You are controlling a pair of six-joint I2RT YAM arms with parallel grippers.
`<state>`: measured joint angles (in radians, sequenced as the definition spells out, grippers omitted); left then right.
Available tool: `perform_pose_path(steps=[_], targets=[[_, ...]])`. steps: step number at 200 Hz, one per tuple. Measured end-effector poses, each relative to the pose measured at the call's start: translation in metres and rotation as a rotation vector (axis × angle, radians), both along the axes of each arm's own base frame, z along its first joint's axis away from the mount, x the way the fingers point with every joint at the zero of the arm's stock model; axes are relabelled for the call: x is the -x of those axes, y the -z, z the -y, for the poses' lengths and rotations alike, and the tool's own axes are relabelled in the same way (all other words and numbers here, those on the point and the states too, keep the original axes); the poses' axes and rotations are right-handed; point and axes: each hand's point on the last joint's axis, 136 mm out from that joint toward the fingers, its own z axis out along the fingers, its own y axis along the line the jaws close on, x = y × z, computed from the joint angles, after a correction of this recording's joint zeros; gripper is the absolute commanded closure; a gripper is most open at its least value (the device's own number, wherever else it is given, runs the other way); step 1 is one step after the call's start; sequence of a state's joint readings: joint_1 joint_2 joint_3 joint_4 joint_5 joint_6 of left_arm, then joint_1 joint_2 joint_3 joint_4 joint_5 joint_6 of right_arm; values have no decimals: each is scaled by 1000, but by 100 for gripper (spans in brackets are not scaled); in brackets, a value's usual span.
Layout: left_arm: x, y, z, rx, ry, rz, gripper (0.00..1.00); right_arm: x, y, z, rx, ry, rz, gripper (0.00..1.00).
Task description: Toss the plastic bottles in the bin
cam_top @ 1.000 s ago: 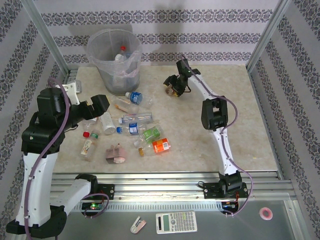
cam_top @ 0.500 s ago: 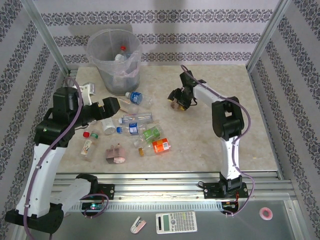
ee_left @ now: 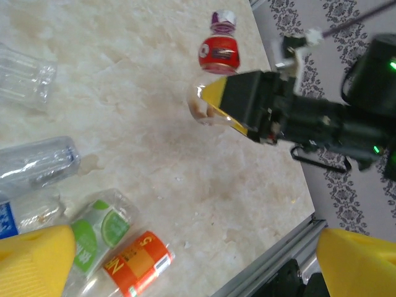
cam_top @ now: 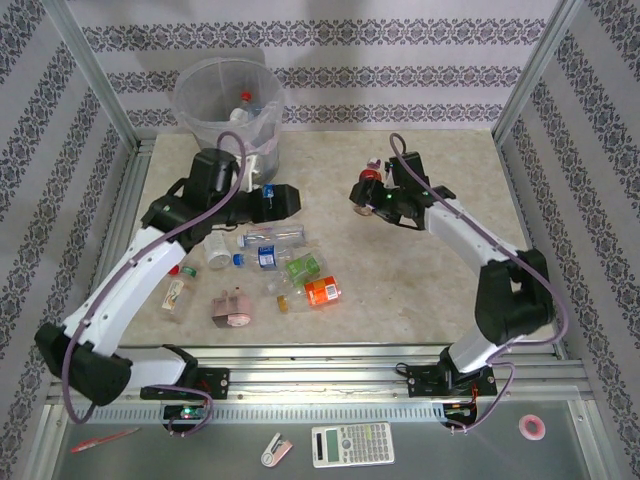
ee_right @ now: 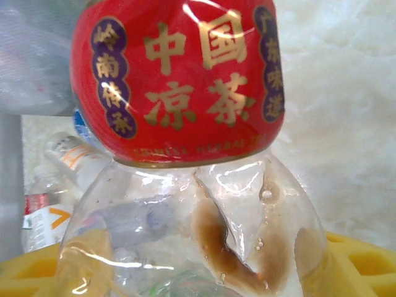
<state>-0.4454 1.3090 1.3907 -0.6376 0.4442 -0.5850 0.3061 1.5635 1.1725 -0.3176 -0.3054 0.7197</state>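
My right gripper is shut on a clear plastic bottle with a red label, its yellow pads pressing the crumpled lower body with brown dregs. In the left wrist view that bottle hangs above the marble, right of centre. My left gripper stands open and empty by the foot of the bin, its yellow fingertips wide apart. Several more plastic bottles lie below it: a clear one, a green-labelled one and an orange-labelled one. The bin holds bottles.
A pink lumpy object lies near the front left of the pile. Metal frame posts and patterned walls close in the table. The table's front rail runs close under my left gripper's view.
My left arm has swung forward and right, from the table's left edge to the foot of the bin. My right arm has lifted and drawn back, its elbow dropping to the right, bottle still in its jaws.
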Motion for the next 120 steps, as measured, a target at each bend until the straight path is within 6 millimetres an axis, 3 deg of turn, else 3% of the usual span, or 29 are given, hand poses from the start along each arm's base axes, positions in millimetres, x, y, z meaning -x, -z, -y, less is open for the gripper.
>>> perform_pose_path(steps=[50, 120], targets=[[-39, -13, 34, 46, 32, 0, 0, 29, -39, -5, -29, -78, 129, 59], [-60, -2, 81, 71, 113, -47, 3, 62, -76, -21, -66, -190, 251, 59]])
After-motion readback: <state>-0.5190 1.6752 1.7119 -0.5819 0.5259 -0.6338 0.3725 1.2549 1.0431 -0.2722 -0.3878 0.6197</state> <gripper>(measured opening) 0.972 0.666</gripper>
